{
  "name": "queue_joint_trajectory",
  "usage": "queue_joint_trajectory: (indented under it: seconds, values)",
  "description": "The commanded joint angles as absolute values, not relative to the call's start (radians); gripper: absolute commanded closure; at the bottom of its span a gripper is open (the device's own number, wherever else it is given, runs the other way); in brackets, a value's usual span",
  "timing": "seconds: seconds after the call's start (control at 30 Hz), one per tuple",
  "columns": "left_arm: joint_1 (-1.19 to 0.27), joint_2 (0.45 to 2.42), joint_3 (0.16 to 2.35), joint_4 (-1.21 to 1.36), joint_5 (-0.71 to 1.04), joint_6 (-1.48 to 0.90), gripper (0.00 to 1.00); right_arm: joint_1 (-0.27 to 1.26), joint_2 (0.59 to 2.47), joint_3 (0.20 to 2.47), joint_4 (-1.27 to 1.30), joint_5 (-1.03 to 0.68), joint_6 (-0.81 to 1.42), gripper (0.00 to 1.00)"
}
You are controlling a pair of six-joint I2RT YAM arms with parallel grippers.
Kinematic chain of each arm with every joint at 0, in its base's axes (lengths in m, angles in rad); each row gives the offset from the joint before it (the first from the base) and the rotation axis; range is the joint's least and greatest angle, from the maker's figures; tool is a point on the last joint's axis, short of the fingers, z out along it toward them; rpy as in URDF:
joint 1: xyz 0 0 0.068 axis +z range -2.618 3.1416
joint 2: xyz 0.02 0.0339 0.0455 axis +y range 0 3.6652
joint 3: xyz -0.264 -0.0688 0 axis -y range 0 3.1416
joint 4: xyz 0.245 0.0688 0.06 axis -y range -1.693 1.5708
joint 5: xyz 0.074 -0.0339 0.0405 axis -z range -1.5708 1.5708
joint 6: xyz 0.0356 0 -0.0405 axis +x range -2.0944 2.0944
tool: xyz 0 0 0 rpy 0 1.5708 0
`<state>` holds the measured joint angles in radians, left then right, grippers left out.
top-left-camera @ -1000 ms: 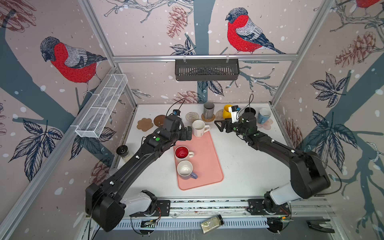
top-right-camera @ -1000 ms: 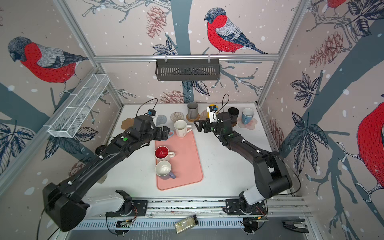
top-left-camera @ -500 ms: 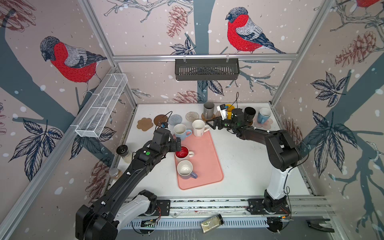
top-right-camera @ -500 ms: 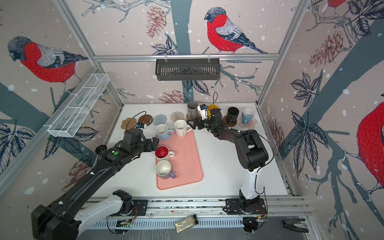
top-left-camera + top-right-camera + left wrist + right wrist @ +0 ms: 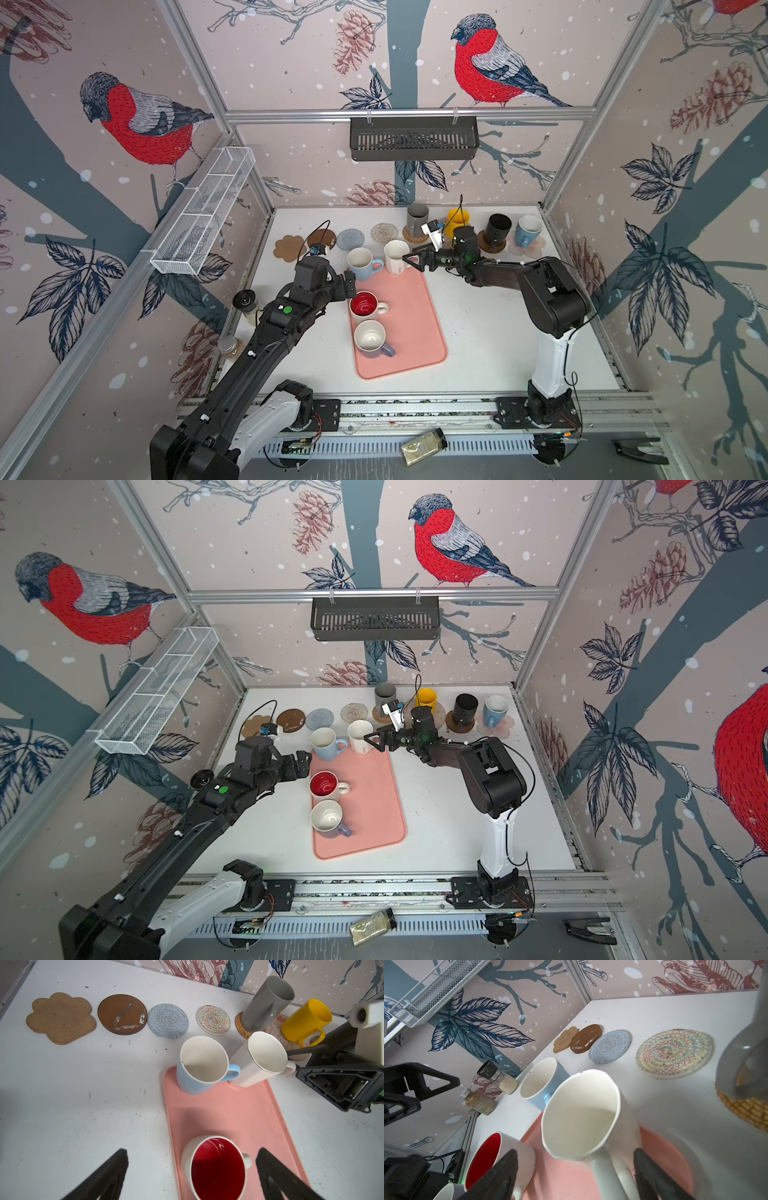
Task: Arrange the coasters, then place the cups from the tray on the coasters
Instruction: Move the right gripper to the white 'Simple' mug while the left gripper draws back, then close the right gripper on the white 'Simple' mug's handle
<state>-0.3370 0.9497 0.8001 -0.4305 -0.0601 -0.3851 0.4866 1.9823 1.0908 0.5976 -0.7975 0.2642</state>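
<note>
White cup handle, partly cut off, between parted jaws of right gripper; left gripper agape.

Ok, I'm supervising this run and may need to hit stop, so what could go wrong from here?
The right gripper straddles the handle of the white mug, jaws open; a handle-only pinch may let the mug tilt or slip.
The light blue mug has its handle right beside the white mug, so lifting could nudge it.
The grey mug on the rattan coaster stands close behind the right wrist and might get bumped.
</note>
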Motion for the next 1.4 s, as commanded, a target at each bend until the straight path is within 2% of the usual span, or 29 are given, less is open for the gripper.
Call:
queue_joint_trajectory:
  seconds: [0.0,0.37,0.87,1.03,1.37]
  values:
    - [-0.324,0.950,0.798,-0.392,-0.039,-0.393,0.03,0.508,1.953,1.074,0.634,-0.794,0.226,0.14]
    - [-0.321,0.909,0.782,-0.387,-0.046,-0.400,0.04,0.591,1.870,0.965,0.602,-0.641,0.163,0.20]
    - [-0.321,0.903,0.784,-0.388,-0.039,-0.396,0.03,0.689,1.848,1.023,0.384,-0.194,0.120,0.28]
    - [-0.321,0.899,0.783,-0.387,-0.039,-0.396,0.04,0.706,1.855,1.040,0.342,-0.098,0.151,0.40]
    - [-0.322,0.896,0.782,-0.389,-0.040,-0.397,0.04,0.729,1.840,1.029,0.319,-0.039,0.169,0.52]
